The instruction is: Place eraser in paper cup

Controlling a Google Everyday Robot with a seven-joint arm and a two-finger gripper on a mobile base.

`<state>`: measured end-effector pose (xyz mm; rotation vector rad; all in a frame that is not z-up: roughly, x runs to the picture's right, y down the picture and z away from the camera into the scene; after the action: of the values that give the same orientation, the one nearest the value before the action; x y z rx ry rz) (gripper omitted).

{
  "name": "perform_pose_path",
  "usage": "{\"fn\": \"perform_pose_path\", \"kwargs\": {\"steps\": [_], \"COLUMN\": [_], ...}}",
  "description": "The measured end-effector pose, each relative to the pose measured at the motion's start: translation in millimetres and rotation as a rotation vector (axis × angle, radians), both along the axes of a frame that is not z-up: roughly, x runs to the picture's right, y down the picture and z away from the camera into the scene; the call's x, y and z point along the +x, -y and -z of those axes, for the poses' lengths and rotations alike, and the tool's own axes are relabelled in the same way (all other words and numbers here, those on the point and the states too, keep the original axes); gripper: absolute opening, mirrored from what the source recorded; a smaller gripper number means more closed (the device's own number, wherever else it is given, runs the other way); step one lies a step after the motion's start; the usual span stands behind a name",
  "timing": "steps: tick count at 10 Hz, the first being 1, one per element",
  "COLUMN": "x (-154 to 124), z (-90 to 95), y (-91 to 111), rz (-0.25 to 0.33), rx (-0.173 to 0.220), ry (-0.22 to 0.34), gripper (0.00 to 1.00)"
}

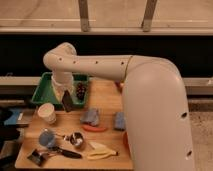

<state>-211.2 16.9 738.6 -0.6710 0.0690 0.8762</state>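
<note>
The eraser (66,102) is a small black oblong block hanging tilted under my gripper (64,96), which is shut on its upper end. The gripper hangs from the white arm at the left of the wooden table, in front of the green tray. The paper cup (47,113) is short and off-white. It stands upright on the table well below and to the left of the eraser, apart from it. The eraser is held above the table, higher than the cup's rim and not over its opening.
A green tray (44,91) holding a dark object (80,90) stands at the back left. Two blue blocks (90,117) (119,121), a red item (95,128), a small blue cup (47,138), a metal scoop (76,140), a black-handled tool (60,151) and a yellow item (102,150) lie on the table (105,95).
</note>
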Motion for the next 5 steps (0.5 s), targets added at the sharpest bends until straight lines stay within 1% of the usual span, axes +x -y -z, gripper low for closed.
{"fn": "perform_pose_path", "kwargs": {"steps": [1,3,5], "x": [-11.2,-46.9,-76.8], "z": [2.7,9.2,15.3], "y": [7.7,22.0,24.7], "rz": [0.007,0.047,0.085], "rx": [0.023,0.083,0.12], "ry": [0.021,0.084,0.138], "gripper": [0.0,0.0,0.0]}}
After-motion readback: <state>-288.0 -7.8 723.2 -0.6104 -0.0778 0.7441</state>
